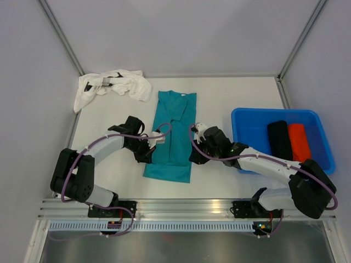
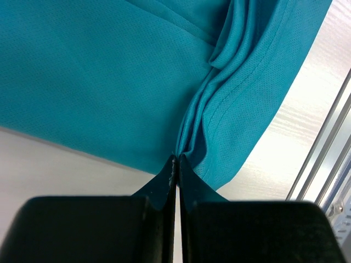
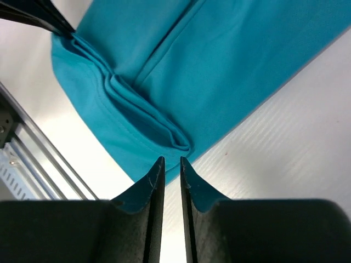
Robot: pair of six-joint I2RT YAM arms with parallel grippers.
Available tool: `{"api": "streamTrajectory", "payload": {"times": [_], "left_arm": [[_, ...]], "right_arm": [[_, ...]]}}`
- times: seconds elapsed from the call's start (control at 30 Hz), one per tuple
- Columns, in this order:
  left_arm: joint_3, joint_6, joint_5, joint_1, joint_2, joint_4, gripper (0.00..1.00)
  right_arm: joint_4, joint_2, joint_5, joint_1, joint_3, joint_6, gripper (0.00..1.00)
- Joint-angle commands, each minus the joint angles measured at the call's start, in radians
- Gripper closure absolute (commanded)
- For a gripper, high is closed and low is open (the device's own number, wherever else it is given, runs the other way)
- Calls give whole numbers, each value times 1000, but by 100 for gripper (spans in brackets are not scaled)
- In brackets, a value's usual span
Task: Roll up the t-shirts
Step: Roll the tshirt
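Note:
A teal t-shirt (image 1: 173,134) lies folded into a long strip in the middle of the table, with a ridge of cloth bunched across it near its front hem. My left gripper (image 1: 148,149) is at the strip's left edge. In the left wrist view it (image 2: 177,158) is shut on a pinched fold of the teal t-shirt (image 2: 98,71). My right gripper (image 1: 195,155) is at the right edge. Its jaws (image 3: 169,160) stand slightly open over the teal cloth (image 3: 219,60), with its edge showing between their tips. A white t-shirt (image 1: 115,85) lies crumpled at the back left.
A blue plastic tub (image 1: 249,116) stands at the right and holds a rolled black t-shirt (image 1: 278,139) and a rolled orange-red t-shirt (image 1: 299,141). Aluminium rails (image 1: 181,208) run along the table's near edge. The left gripper's fingers (image 3: 38,13) show at the top left of the right wrist view.

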Motion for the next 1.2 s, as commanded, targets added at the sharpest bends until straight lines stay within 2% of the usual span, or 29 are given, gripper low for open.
{"api": "streamTrajectory", "payload": {"times": [0.0,0.13,0.23,0.33,0.5,0.63,0.7,0.73,0.83,1.03,1.17], "left_arm": [[32,-50,38,6,6,50,98],[9,-51,24,7,22,80,98],[12,-77,24,7,42,103,98],[12,-86,1,6,62,103,98],[-22,-60,-80,6,57,110,98],[7,-89,-130,7,59,118,97],[24,-129,-160,7,57,116,89],[38,-140,-163,7,51,115,76],[67,-155,-170,7,-1,112,60],[134,-113,-213,7,-139,45,50],[67,53,-221,-54,-217,-72,47]], "right_arm": [[69,-56,11,25,-59,72,78],[176,-64,2,95,-119,121,90],[291,-27,-1,137,-151,173,94],[323,14,72,140,-166,213,100],[365,88,126,140,-208,277,100],[366,153,146,138,-206,314,100],[362,163,151,138,-202,314,100],[353,160,151,138,-199,311,100],[305,133,168,140,-183,293,100],[245,102,162,138,-157,247,100],[247,113,148,140,-163,257,100]]}}
